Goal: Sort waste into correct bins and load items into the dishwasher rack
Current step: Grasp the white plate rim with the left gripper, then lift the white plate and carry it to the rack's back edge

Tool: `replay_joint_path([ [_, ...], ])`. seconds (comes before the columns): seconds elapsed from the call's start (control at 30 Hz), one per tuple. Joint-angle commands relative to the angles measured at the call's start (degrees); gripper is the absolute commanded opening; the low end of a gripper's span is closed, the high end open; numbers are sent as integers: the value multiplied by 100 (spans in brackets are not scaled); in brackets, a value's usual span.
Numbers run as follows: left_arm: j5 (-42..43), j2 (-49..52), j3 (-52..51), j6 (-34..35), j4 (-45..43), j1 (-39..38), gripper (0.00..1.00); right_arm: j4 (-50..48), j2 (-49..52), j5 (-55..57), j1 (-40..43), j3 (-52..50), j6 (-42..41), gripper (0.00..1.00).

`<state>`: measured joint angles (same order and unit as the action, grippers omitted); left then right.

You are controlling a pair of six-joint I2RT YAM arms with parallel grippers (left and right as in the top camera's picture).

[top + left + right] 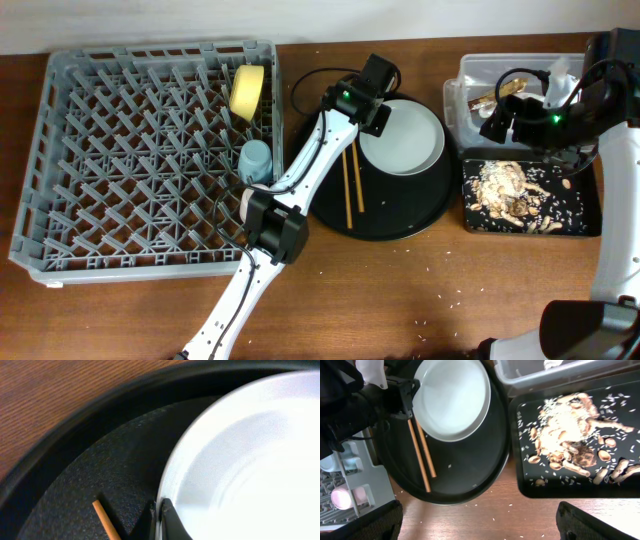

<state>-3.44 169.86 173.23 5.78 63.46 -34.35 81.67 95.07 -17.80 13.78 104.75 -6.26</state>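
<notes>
My left gripper is shut on the left rim of the pale round plate, which lies in the large round black tray; the wrist view shows the jaws pinching the rim of the plate. The chopsticks lie on that tray beside the plate. The yellow bowl and the blue cup stand in the grey rack. The pink cup also sits in the rack. My right gripper is open and empty, held high near the clear tub. Food scraps lie in the shallow black tray.
The round black tray sits between the rack and the bins. The clear tub holds a brown wrapper and white tissue. Rice grains are scattered on the wooden table in front of the trays.
</notes>
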Motion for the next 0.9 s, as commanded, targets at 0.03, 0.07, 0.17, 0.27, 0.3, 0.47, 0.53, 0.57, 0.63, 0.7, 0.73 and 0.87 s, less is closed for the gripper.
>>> replay_joint_path([
  [0.03, -96, -341, 9, -33, 164, -2, 1, 0, -74, 50, -26, 52, -15, 98],
  [0.07, -162, -599, 9, -33, 264, 26, 0, 0, -74, 50, -26, 52, -15, 98],
  [0.17, -509, -1322, 9, -33, 640, 63, 1, 0, -74, 52, -26, 52, -15, 98],
  [0.27, -1399, -2282, 9, -168, 1202, 92, 0, 0, -74, 52, -26, 52, -15, 98],
  [0.3, -1655, -2503, 9, -212, 1325, 111, 0, 0, -74, 50, -26, 52, -15, 98],
  [0.47, -3707, -3659, 9, -286, 2269, 114, 0, 0, -74, 50, -26, 52, -15, 98],
  [0.53, -4614, -4035, 9, -286, 2791, 114, 0, 0, -74, 50, -26, 52, -15, 98],
  [0.57, -5056, -4162, 9, -289, 3023, 114, 0, 0, -74, 50, -26, 52, -15, 98],
  [0.63, -6048, -4328, 9, -664, 3324, 116, 0, 0, -74, 52, -26, 52, -15, 98],
  [0.7, -6594, -4334, 2, -1322, 3324, 149, 0, 0, -74, 50, -26, 52, -15, 99],
  [0.73, -6690, -4334, -9, -1320, 3318, 282, 0, 0, -74, 52, -26, 52, -15, 98],
  [0.87, -6212, -4325, -214, -1633, 3040, 1062, 0, 0, -74, 50, -26, 52, -15, 99],
])
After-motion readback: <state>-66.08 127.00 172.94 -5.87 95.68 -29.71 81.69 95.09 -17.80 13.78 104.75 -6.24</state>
